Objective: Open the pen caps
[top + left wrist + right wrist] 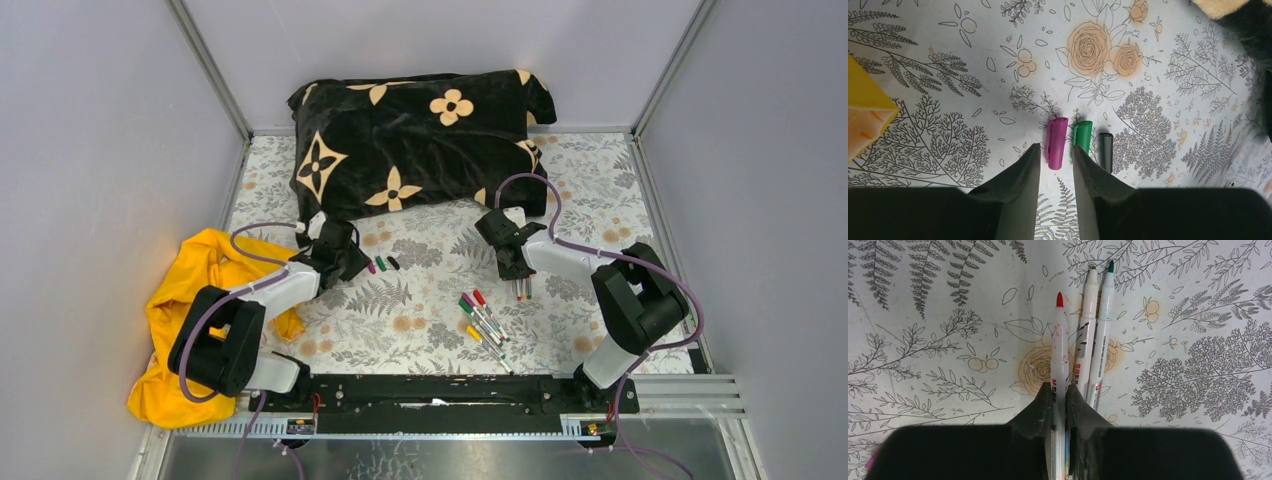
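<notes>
Cushion, black with tan flowers, across the far side of the leaf-printed table. From above: left gripper just in front of the cushion's left corner, with three loose caps in a row right beside it: magenta cap, green cap, black cap. Right gripper in front of the cushion's right end, pointing away from it. Further out from the cushion, between the two arms, a bunch of capped pens. Yellow cloth just off the cushion's front left corner.

Left wrist: cushion in the top right corner. Fingers parted a little, one on each side of the magenta cap's near end, clamping nothing. Green and black caps next along, toward the cushion.

Right wrist: fingers pressed together on the barrel of a red-tipped pen, uncapped. Just beside it, a dark-tipped pen and a green-tipped pen, both bare, lying against each other.
</notes>
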Motion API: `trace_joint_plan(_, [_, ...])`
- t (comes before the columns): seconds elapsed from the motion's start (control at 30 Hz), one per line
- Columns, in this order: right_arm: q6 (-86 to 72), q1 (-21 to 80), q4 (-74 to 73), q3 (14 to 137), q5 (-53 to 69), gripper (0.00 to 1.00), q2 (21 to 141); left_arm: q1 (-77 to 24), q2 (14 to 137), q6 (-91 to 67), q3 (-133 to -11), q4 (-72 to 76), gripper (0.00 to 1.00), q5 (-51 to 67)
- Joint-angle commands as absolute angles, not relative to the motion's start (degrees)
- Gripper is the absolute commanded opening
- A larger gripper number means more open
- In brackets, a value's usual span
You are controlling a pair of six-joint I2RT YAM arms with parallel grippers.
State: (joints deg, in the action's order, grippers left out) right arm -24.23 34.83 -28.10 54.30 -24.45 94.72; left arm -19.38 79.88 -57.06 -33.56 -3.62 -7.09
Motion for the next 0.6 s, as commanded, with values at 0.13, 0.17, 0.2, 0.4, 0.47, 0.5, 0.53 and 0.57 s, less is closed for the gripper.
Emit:
trace_joint_plan(0.13, [-23.8,33.7,-26.9,57.5,-25.0,0.15,95.9,-19.2,77.8,-57.4,-32.6,-4.0,0.37,-8.8])
trace_joint_plan(0.17, [-23.7,33.6,-26.9,57.6,-25.0,0.15,96.1,-19.1,77.7,-57.5,-32.5,-4.0,0.37,-8.8])
trace_joint_plan(0.2, [-23.7,33.5,-26.8,57.7,-24.9,0.16,96.2,-19.1,77.6,-57.5,-32.4,-4.0,0.37,-8.8])
trace_joint_plan(0.4, [-23.7,33.3,-26.6,57.8,-24.7,0.21,97.2,-19.1,77.4,-57.6,-32.3,-3.9,0.37,-8.4])
trace_joint_plan(0.47, [-23.6,33.2,-26.5,57.5,-24.7,0.24,97.3,-19.2,77.3,-57.6,-32.4,-3.9,0.37,-8.2])
trace_joint_plan(0.5, [-23.7,33.2,-26.3,57.4,-24.6,0.24,97.3,-19.2,77.2,-57.6,-32.3,-3.9,0.37,-8.2])
trace_joint_plan(0.53, [-23.7,33.1,-26.2,57.3,-24.5,0.24,97.3,-19.2,77.1,-57.6,-32.3,-3.9,0.37,-8.2])
trace_joint_plan(0.57, [-23.8,33.1,-26.1,57.2,-24.4,0.25,97.3,-19.2,77.1,-57.6,-32.2,-3.9,0.37,-8.2])
